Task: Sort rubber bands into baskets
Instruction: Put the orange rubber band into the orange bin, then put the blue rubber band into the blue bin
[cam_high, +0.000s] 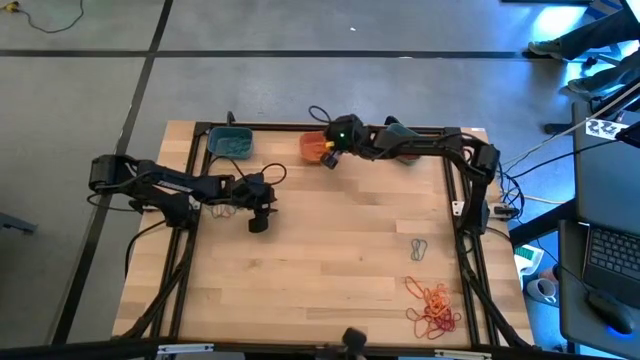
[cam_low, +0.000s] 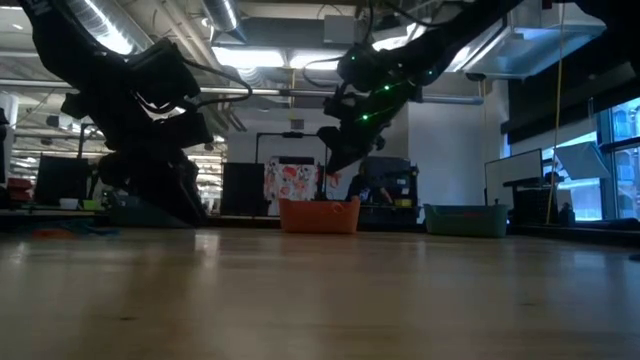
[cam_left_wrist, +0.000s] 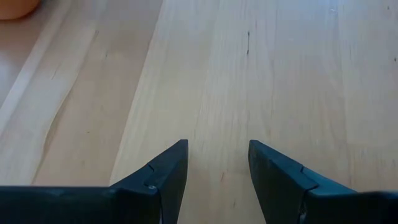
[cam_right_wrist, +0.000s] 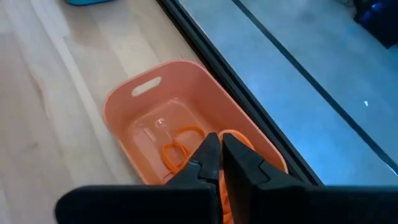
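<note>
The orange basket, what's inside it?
Inside the orange basket lies at least one orange rubber band on its floor. The right end effector, shut on another orange band, covers the part beneath it.

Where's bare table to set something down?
Free: the wide middle of the table, between the left gripper and the orange rubber bands. Crowded: the far edge, where the right gripper hangs over the orange basket.

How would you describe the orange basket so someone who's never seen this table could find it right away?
Start at the far edge of the wooden table, about midway along. The orange basket sits there, directly under the right gripper, whose fingers are shut on an orange rubber band. The teal basket to its left has the same shape; this one is the only orange tub.
</note>
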